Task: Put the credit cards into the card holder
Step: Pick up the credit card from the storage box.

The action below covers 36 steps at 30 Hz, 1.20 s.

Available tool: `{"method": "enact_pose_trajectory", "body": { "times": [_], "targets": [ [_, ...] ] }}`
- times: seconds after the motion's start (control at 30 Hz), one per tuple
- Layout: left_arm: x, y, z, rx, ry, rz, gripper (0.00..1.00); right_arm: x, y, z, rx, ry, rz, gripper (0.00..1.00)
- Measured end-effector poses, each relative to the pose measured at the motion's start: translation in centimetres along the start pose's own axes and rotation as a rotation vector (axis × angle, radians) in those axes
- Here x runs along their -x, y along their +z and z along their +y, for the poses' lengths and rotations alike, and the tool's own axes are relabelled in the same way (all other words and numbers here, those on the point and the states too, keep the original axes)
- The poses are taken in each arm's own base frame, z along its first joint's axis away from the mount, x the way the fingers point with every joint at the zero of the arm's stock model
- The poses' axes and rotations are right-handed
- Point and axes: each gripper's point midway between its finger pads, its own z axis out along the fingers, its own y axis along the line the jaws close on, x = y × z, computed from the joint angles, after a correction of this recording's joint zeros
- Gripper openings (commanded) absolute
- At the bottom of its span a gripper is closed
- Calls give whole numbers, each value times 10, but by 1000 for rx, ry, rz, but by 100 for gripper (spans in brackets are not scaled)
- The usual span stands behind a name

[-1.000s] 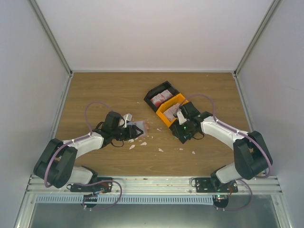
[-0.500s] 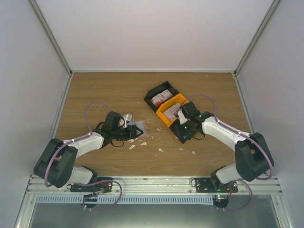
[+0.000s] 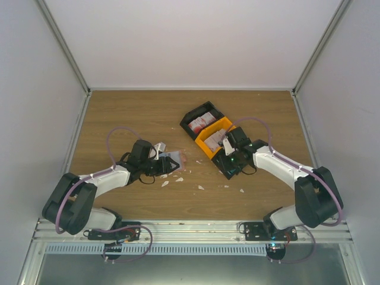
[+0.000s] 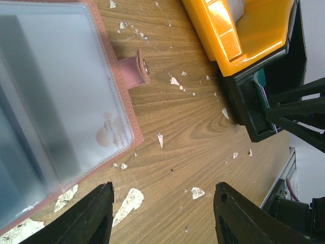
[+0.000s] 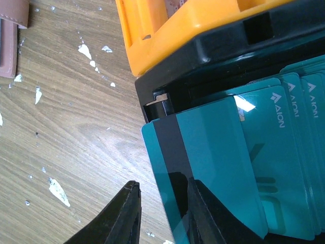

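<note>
The right gripper (image 5: 163, 192) had just been narrowed, jaws still apart, about a teal card (image 5: 213, 152) in the black bin (image 5: 228, 56), so a pick seemed begun; the holder (image 4: 61, 101) lay open by the parted left gripper (image 4: 162, 218).

Orange bin (image 4: 254, 35) between two black bins (image 3: 202, 116) on wooden table (image 3: 119, 107), white scraps (image 3: 200, 187) scattered nearby
</note>
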Motion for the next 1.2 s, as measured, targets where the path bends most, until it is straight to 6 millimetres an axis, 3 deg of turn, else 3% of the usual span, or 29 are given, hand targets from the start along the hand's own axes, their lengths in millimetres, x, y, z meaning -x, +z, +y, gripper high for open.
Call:
{"method": "enact_pose_trajectory", "body": {
  "times": [0.17,0.4,0.63,1.2],
  "targets": [
    [0,0,0,0,0,1,56,1,0,-3,-15,1,-4,53],
    [0,0,0,1,0,1,56,3,7,-8,-39,-10,5,59],
    [0,0,0,2,0,0,56,5,19,-9,-48,-26,25,52],
    [-1,1,0,2,3,2,56,8,9,2,3,-12,-2,32]
  ]
}}
